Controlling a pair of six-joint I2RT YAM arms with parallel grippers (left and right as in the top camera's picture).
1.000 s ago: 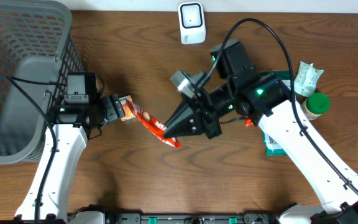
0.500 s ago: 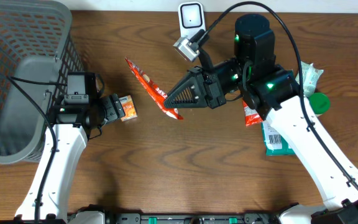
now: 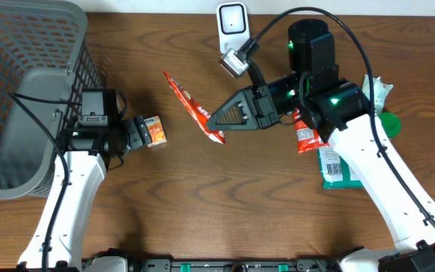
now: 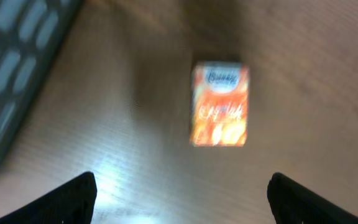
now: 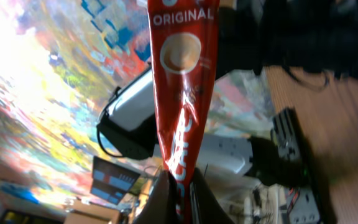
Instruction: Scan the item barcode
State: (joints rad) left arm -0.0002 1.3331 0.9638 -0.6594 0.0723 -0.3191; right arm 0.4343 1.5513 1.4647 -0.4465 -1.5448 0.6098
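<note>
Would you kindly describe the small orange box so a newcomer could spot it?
From the grey mesh basket on the left, look to the open left hand beside it. The box lies on the tabletop just beyond that hand: squat and orange, unlike the long red sachet held aloft.

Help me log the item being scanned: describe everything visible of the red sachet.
The sachet is a long, narrow, glossy red packet, foil-like, printed with ORIGINAL in white and a round cup picture. The right gripper is shut on one end; the rest sticks out free, slanting away from it, lifted off the table. Nothing else touches it.
</note>
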